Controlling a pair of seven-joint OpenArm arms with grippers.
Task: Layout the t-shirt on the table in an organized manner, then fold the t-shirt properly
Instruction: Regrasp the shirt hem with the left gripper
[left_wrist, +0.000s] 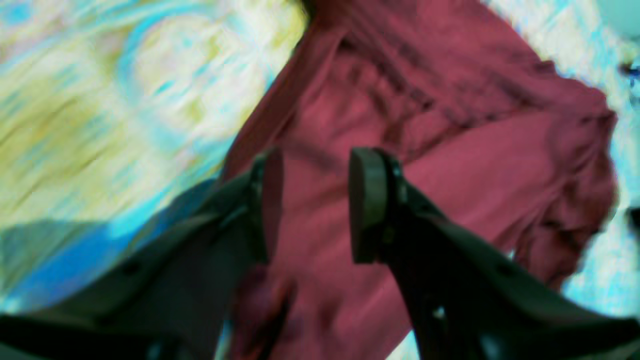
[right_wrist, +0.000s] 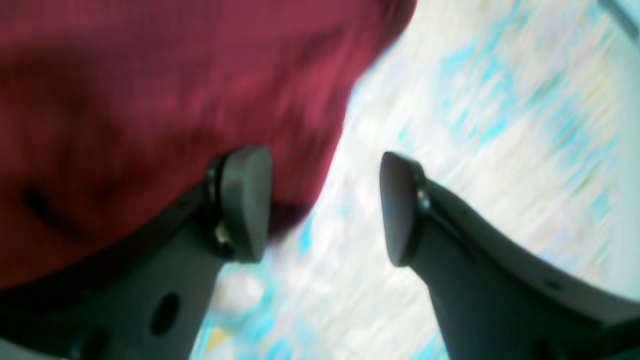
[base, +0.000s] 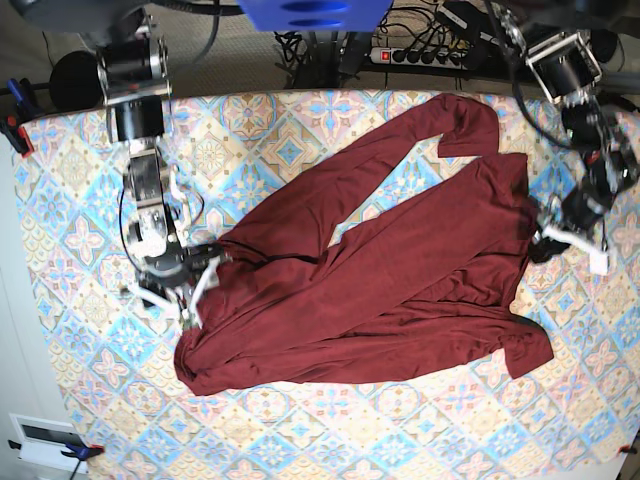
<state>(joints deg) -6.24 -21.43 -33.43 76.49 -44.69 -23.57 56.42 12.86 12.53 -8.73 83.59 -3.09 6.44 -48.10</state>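
Parted wide and holding nothing, the right gripper (right_wrist: 325, 207) is positioned at the t-shirt (base: 370, 270) edge; one pad (right_wrist: 247, 200) overlaps cloth. A single layer should be pinched, then drawn outward. The left gripper (left_wrist: 315, 205), part-open, hovers over fabric bunched diagonally across the table (base: 80, 210).

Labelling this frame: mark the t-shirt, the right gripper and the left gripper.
t-shirt (base: 400, 270), base view, middle of the body.
right gripper (right_wrist: 325, 210), right wrist view, gap midway between the open fingertips.
left gripper (left_wrist: 315, 200), left wrist view, gap midway between the fingertips, over cloth.
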